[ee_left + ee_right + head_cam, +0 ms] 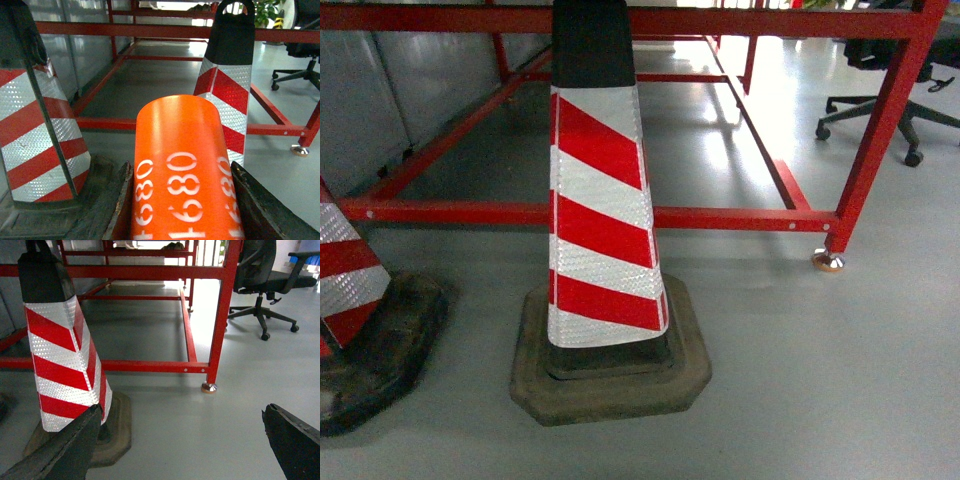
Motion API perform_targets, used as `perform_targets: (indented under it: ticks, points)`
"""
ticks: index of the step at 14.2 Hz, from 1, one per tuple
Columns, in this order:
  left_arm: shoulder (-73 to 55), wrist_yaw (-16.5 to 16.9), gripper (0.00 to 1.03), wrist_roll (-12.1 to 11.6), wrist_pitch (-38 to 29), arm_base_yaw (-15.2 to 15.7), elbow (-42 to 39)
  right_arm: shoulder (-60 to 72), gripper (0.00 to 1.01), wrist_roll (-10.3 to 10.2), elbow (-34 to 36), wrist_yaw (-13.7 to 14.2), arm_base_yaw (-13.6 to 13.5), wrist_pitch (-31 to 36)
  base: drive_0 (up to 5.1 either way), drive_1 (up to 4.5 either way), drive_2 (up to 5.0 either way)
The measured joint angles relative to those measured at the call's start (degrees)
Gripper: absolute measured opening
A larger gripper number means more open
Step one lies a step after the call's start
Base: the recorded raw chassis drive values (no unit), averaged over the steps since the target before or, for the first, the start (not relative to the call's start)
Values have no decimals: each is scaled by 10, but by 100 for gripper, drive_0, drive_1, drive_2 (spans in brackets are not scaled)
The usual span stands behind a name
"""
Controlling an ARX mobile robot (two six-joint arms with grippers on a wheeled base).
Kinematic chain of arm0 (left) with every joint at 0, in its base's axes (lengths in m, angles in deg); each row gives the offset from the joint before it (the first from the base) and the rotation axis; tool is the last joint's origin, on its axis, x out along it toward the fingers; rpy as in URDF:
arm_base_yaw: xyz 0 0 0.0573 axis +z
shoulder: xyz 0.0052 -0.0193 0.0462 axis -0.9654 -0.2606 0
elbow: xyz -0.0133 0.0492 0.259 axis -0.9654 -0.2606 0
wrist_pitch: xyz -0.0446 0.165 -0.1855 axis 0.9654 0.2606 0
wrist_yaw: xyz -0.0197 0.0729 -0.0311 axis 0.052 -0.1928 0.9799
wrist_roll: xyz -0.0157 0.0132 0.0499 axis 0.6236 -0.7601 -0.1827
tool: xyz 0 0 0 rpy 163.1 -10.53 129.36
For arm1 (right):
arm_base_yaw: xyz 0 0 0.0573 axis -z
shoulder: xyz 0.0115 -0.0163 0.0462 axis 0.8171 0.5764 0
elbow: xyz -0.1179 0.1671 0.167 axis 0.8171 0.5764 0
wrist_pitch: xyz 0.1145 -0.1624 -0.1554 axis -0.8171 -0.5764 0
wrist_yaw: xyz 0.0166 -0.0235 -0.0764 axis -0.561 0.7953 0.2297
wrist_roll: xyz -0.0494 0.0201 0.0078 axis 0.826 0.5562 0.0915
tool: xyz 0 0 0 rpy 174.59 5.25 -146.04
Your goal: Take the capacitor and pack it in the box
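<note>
Cones crowd your path: you have two red-and-white striped traffic cones, the central cone (603, 200) right ahead on its dark rubber base and the second cone (345, 280) at the left edge, both on the grey floor (820, 380) before a red steel frame (720, 217). One office chair (895, 105) stands beyond the frame, far right. Your left hand (182, 200) is clamped on an orange cylinder (182, 165) printed with white numerals, probably the capacitor, though the view is too close to be certain. Your right hand (185, 445) stands wide, nothing between its fingers (290, 435). No view shows you the box.
</note>
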State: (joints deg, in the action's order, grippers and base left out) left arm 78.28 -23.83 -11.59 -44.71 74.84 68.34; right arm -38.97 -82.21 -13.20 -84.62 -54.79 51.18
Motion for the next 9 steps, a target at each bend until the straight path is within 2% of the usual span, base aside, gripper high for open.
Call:
perform_targets:
  ticks: [9]
  points:
    - [0, -2, 44, 0, 0, 0, 0, 0, 98, 0, 0, 0, 0, 0, -6, 394, -406]
